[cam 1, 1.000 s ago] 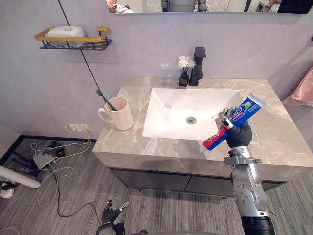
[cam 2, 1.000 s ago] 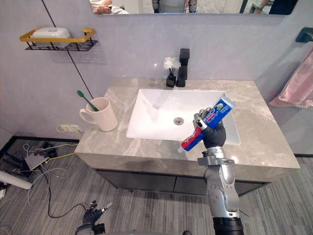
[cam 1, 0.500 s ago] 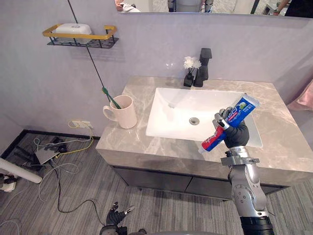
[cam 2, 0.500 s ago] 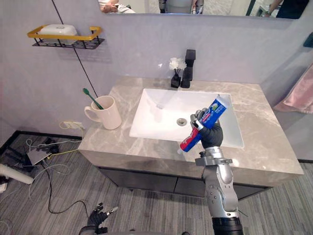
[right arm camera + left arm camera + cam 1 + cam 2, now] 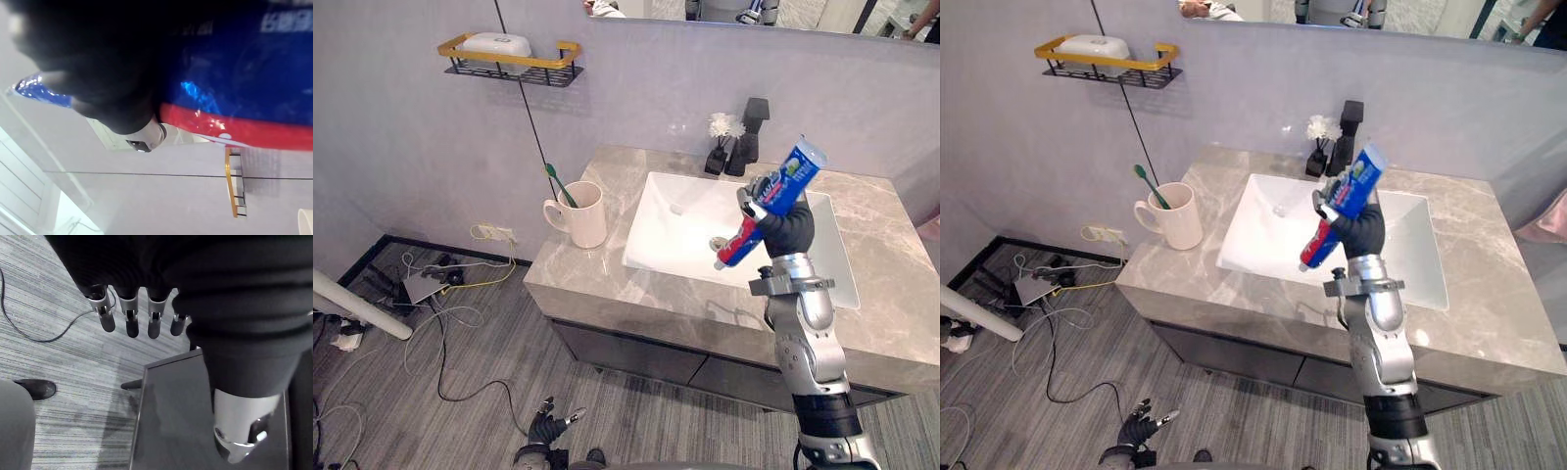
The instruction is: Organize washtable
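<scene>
My right hand [image 5: 789,228] is shut on a blue and red toothpaste tube [image 5: 794,171]. It holds the tube slanted, flat end up, above the front right part of the white sink basin [image 5: 680,230]. The right wrist view has the tube [image 5: 234,88] pressed against the hand from very close. A cream mug [image 5: 585,213] with a green toothbrush [image 5: 555,182] in it stands on the marble countertop [image 5: 607,279], left of the basin. My left hand [image 5: 546,431] hangs low over the floor, its fingers [image 5: 128,319] straight.
A black faucet [image 5: 752,132] and a small black vase of white flowers [image 5: 720,142] stand behind the basin. A yellow-railed wall shelf [image 5: 509,61] carries a white soap dish. Cables [image 5: 440,304] lie on the floor to the left. A foot of my base is on the floor.
The camera has shifted, so the washtable sits further right in view. My right hand has lifted the toothpaste tube higher and moved it further in over the basin.
</scene>
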Controlling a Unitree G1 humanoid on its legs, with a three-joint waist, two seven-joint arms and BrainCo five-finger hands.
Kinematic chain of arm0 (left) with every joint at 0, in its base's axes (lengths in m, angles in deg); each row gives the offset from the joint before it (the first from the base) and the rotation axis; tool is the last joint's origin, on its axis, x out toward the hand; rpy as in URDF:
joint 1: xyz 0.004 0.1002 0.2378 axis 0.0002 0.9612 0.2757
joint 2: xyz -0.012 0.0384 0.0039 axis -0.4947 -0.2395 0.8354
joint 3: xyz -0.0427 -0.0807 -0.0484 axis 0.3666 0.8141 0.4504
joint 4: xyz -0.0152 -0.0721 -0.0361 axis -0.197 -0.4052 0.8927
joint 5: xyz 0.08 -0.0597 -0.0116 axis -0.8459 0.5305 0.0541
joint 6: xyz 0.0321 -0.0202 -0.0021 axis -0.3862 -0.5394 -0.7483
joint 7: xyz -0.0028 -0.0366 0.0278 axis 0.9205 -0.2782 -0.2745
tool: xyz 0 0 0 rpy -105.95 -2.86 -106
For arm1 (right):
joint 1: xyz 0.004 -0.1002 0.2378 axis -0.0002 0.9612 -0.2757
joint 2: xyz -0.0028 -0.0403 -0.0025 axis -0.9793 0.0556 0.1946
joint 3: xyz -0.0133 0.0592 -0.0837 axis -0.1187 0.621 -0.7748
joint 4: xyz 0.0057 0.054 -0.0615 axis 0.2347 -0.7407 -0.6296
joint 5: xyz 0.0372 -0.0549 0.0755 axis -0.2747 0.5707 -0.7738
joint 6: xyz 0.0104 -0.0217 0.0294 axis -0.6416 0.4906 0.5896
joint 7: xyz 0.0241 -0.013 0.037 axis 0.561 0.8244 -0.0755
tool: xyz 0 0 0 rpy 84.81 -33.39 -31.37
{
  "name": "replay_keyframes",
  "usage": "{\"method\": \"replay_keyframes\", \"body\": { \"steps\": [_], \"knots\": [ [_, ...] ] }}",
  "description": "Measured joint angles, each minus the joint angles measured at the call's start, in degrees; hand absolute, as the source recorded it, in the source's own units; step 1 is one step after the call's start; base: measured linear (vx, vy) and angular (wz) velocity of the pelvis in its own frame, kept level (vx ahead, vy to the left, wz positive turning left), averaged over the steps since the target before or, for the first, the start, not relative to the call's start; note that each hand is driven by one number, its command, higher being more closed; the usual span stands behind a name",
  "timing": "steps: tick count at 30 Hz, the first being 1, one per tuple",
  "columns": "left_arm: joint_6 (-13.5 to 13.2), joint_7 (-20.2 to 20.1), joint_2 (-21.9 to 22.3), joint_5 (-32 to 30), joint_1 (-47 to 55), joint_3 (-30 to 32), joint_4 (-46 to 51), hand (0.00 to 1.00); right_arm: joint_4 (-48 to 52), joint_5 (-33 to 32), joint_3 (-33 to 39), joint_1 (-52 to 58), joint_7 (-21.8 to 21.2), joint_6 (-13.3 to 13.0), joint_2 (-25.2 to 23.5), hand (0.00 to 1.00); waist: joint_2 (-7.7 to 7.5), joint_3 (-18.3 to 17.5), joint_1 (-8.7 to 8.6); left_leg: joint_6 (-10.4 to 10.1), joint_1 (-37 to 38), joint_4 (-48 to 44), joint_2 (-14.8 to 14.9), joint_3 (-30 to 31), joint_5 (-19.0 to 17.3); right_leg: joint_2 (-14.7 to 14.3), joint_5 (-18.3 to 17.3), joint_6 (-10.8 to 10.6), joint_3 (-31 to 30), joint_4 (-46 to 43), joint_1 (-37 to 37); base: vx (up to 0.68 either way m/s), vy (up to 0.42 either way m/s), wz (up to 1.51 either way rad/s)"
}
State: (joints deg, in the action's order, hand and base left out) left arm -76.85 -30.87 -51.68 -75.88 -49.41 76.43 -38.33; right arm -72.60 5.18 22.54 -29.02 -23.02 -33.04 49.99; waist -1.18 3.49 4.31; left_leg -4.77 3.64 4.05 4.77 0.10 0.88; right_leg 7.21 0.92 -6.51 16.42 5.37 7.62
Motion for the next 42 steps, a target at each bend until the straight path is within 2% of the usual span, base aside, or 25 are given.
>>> {"method": "replay_keyframes", "body": {
  "steps": [10,15,18,22,28,31,42],
  "knots": [
    [-0.13,0.3,-0.39,-0.69,-0.98,-2.21,-0.05,0.0,-9.74,0.54,-3.68,-15.68,4.11,-1.63,2.29,1.0,-0.25,0.11,2.67,-0.1,-0.31,1.1,0.12,1.26,1.28,-0.22,-0.05,-0.03,0.97,0.0,-0.02,-0.03,-0.01,0.07],
    [-0.47,0.33,-0.81,-0.6,-1.19,-2.2,0.17,0.0,-12.61,0.29,-4.76,-22.95,4.92,-2.0,2.26,1.0,-1.2,0.73,2.92,-0.11,-0.66,1.16,0.11,1.41,1.34,-0.19,-0.06,-0.04,1.45,0.02,-0.13,-0.02,-0.005,0.04],
    [-0.42,0.34,-1.03,-0.51,-1.41,-2.21,0.16,0.0,-15.96,-2.15,-4.94,-27.36,5.44,-2.45,2.26,1.0,-1.49,0.9,3.09,-0.1,-1.41,1.16,0.06,1.45,1.49,-0.13,-0.08,-0.07,2.19,0.03,-0.64,-0.02,-0.007,0.07],
    [-0.22,0.35,-0.95,0.04,-2.31,-2.33,-0.02,0.0,-19.14,-4.37,-5.0,-30.96,6.33,-2.46,2.54,1.0,-1.56,1.49,4.38,-0.17,-1.89,1.15,0.12,1.61,1.62,-0.25,-0.08,-0.07,2.43,0.17,-0.93,-0.01,-0.008,0.03],
    [-0.2,0.35,-1.1,0.84,-2.86,-2.4,-0.02,0.0,-23.72,-6.29,-7.19,-37.36,6.66,-2.43,2.97,1.0,-1.78,2.52,4.65,-0.31,-2.94,1.1,0.04,3.11,1.77,-0.25,-0.25,-0.15,3.91,0.23,-1.02,-0.01,-0.013,0.12],
    [-0.25,0.36,-1.06,1.22,-3.6,-2.49,0.13,0.0,-25.49,-6.52,-7.2,-40.41,7.42,-2.42,3.0,1.0,-1.79,3.73,5.79,-0.39,-3.12,1.1,0.04,3.37,1.84,-0.3,-0.48,-0.14,4.12,0.23,-1.04,-0.02,-0.016,0.09],
    [-0.23,1.3,-1.37,2.55,-4.75,-3.56,0.14,0.0,-32.02,-7.81,-7.22,-44.8,8.32,-2.13,2.67,1.0,-1.76,5.69,6.3,-0.45,-5.04,1.05,0.0,5.17,2.08,-0.25,-1.03,-0.21,5.79,0.22,-1.89,0.0,-0.011,0.08]
  ]
}}
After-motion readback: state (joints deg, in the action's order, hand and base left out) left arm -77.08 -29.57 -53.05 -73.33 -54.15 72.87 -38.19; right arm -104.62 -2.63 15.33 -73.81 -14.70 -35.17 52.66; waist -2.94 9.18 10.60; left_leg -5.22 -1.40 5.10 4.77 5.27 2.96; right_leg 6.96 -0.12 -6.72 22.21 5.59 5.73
